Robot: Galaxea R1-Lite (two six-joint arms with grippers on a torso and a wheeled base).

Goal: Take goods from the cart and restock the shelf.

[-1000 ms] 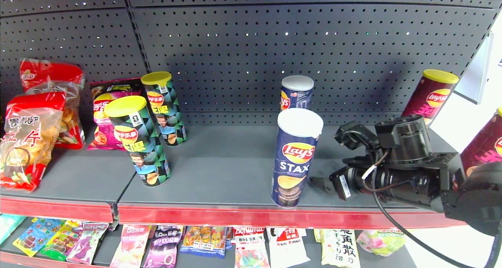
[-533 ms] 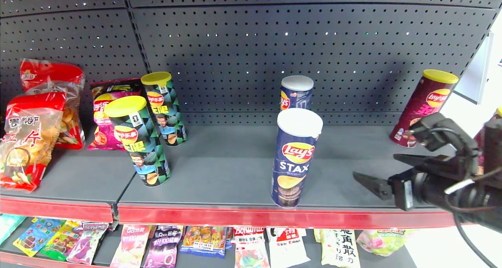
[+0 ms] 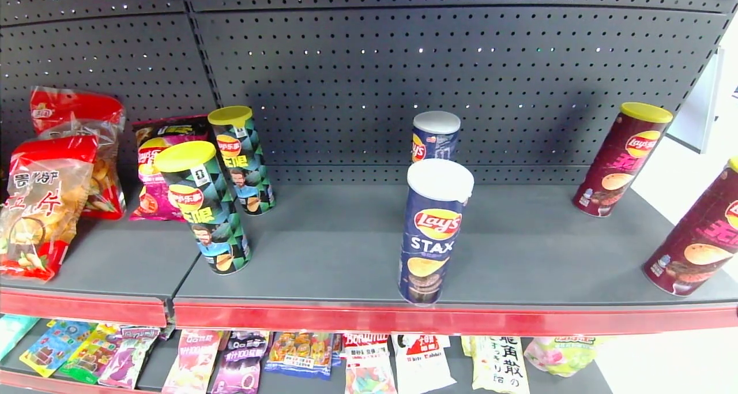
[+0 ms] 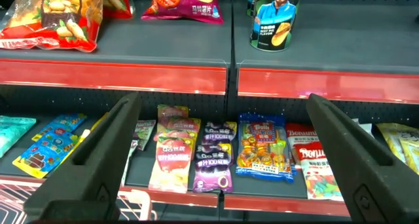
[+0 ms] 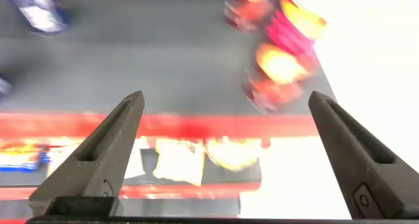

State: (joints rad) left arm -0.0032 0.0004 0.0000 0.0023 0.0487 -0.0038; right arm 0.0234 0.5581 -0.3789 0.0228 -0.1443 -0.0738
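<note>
Now, front blue can (image 3: 435, 226) upright on shelf (image 3: 323, 250), apart from spread right fingers (image 5: 105, 152)

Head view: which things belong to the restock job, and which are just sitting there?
Job (likely): dark grey metal shelf; blue chip tube with white lid at the front edge; maroon chip tubes with yellow lids; open left gripper; open right gripper.
Background: green-patterned tubes with yellow lids; red snack bags; colourful sweet packets underneath.
</note>
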